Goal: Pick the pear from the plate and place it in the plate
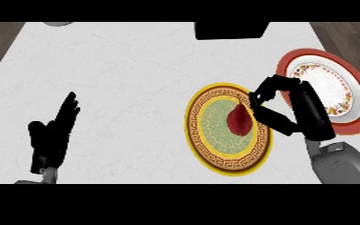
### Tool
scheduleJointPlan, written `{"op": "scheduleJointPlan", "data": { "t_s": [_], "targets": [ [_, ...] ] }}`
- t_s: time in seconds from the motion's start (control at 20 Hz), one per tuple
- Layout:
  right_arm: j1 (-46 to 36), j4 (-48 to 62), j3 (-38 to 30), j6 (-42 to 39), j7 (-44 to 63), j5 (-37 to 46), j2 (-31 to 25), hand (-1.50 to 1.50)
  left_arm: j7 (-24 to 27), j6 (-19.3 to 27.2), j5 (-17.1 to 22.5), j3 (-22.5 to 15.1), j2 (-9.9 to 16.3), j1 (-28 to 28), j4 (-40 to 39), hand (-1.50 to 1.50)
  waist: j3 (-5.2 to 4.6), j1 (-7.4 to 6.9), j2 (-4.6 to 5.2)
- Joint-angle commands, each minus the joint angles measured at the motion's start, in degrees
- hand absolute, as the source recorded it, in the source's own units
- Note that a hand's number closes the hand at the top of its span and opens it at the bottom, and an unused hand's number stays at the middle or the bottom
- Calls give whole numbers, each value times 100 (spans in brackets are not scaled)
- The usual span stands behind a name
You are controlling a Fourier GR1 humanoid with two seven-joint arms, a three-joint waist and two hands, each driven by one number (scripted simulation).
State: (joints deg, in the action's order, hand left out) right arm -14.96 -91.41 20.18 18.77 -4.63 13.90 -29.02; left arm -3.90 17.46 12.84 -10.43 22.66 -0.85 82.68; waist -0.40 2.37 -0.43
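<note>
- Pear (239,119), dark red, lies on the green middle of the yellow-rimmed plate (204,143), narrow end pointing away from the robot.
- Right hand's fingers (262,94) are curved, with tips just beside the pear's right side; the thumb (275,120) reaches toward it lower down. Whether they touch the fruit cannot be told; nothing is grasped.
- Right hand (304,109) hangs over that plate's right rim, its back partly covering the red-rimmed plate (330,76) just right of the yellow one.
- Right forearm (336,164) comes up from the lower edge, right of the yellow-rimmed plate.
- Left hand (53,133) rests well left of the yellow-rimmed plate, fingers straight and released, holding nothing.
- White counter (126,66) carries both plates; a black object (231,30) sits at its far edge, beyond the yellow-rimmed plate.
</note>
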Motion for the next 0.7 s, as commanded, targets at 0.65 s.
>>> {"op": "scheduleJointPlan", "data": {
  "t_s": [0.65],
  "targets": [
    [583, 464, 495, 26, -458, 1583, -505, -150, -521, 262, -340, -381, -499, 258, 30, 0, 21, -237, 19]
  ]
}}
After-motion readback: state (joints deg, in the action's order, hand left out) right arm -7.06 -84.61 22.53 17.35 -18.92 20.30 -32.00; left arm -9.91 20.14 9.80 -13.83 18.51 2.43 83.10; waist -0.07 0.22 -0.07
